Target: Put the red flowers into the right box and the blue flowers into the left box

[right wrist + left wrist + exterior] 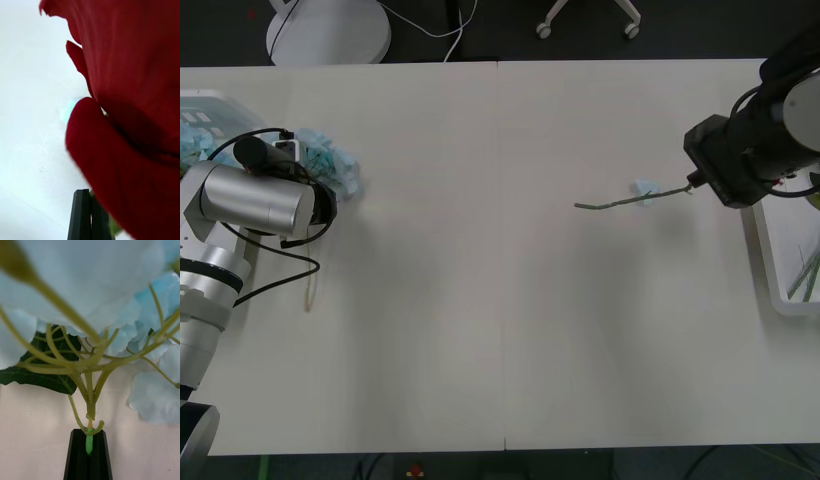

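The left gripper [89, 453] is sitting near the table's left edge, its black fingers [78, 457] pressed together on the green stem of a blue flower cluster [330, 165]. The pale petals are spreading out just beside the left box [205, 105], where more blue flowers [195, 135] are already lying. A dark green leaf [41, 375] is hanging under the branching stalks, and a black cable [275, 260] is looping over the silver forearm.

Across the table [500, 300], the right gripper [90, 215] is hovering by the right box [780, 270], fingers closed together at the base of a red rose [138, 112], gripping its stem. The rose's bloom is crowding the wrist camera. Its grey-green stem [620, 202] is sticking out leftward past a tiny pale-blue scrap [644, 187]. A few green stems [805, 275] are lying inside the right box.
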Available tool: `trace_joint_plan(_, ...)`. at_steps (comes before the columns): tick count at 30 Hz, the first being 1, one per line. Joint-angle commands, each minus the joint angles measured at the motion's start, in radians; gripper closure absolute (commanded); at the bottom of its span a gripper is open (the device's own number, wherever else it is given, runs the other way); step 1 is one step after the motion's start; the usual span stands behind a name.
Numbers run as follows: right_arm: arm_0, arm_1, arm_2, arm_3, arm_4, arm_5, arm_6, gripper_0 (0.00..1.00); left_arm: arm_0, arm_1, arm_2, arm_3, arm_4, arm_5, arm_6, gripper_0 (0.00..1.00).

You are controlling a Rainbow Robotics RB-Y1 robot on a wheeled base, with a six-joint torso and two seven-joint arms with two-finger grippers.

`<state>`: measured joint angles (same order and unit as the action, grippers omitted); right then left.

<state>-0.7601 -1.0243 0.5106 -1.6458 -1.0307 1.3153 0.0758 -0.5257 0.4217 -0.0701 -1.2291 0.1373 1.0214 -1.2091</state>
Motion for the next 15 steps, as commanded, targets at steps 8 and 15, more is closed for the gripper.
trace_joint_plan(8, -0.044, -0.126, -0.101, 0.241, 0.132, 0.004, 0.946, 1.0, -0.112, -0.008, 0.107, -0.164, 0.093, 0.229, 0.079, 1.0)
trace_joint_plan(15, -0.074, -0.111, -0.1, 0.466, 0.235, -0.094, 1.368, 1.0, -0.177, 0.029, 0.254, -0.26, 0.208, 0.413, 0.06, 1.0)
